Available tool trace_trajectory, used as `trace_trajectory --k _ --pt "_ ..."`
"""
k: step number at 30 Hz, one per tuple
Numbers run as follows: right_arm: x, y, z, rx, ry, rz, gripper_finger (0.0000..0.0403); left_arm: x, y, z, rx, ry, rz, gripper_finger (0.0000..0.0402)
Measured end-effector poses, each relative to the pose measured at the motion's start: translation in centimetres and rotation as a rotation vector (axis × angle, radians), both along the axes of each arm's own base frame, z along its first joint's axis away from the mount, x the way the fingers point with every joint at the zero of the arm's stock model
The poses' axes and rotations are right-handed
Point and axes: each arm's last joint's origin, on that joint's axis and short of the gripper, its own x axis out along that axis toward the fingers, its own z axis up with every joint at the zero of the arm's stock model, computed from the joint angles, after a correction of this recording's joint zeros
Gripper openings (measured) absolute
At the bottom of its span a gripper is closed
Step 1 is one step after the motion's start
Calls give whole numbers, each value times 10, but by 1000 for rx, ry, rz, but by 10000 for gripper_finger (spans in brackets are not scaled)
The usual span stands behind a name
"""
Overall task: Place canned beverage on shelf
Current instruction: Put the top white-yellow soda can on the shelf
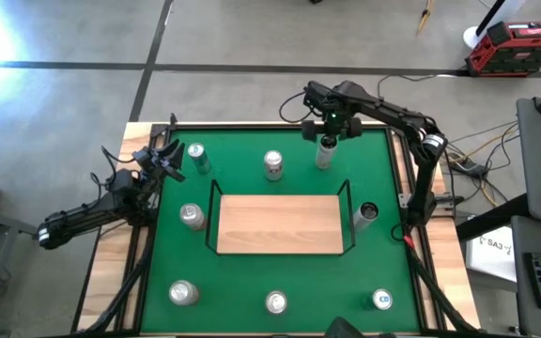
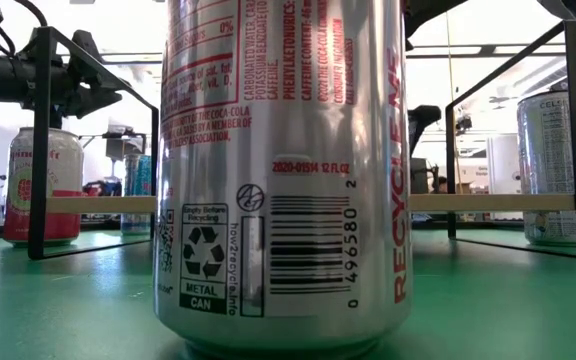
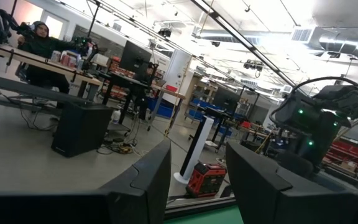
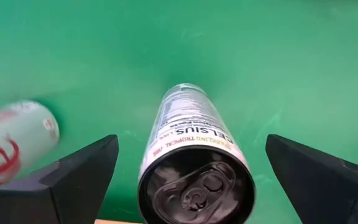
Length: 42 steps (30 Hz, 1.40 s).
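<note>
My left claw [image 1: 162,158] waits at the left edge of the green table [image 1: 252,282], raised and looking out into the room; its fingers [image 3: 145,183] stand apart with nothing between them. Just beside it, toward the table's middle, stands one teal-green can [image 1: 197,157], and another [image 1: 192,216] can sits nearer the shelf's left end.

The shelf [image 1: 280,223], a light wood board inside a thin black wire rail, lies at the table's centre, bare on top, well apart from both my claws.

My right claw [image 1: 328,129] hangs over the far side of the table, directly above a slim upright Celsius can [image 4: 194,158]. Its fingers [image 4: 73,171] are spread wide, one on each side of the can's top, clear of it. A red-lettered silver can [image 1: 272,165] stands just to the side of this claw, between it and the shelf's far rail.

Three more cans [image 1: 276,301] line the near edge, and one [image 1: 364,216] stands by the shelf's right end.
</note>
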Motion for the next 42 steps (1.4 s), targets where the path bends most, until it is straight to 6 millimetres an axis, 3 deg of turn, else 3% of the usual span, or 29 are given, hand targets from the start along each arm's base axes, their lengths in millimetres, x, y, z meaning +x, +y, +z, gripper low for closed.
trace_trajectory --k 5,18,23,28,35,42 --pt "0 0 0 -9 7 148 400 0 0 0 0 1 0 137" --pt "-4 3 -1 22 47 205 394 0 0 0 0 0 0 137" --pt "-3 4 -1 34 30 242 346 0 0 0 -1 0 0 137" --pt "-2 5 -1 37 25 219 254 0 0 0 0 0 0 137" --pt "-2 6 -2 67 16 25 243 0 0 0 0 0 0 137" --pt "-1 10 -2 122 11 -401 243 0 0 0 0 0 0 137"
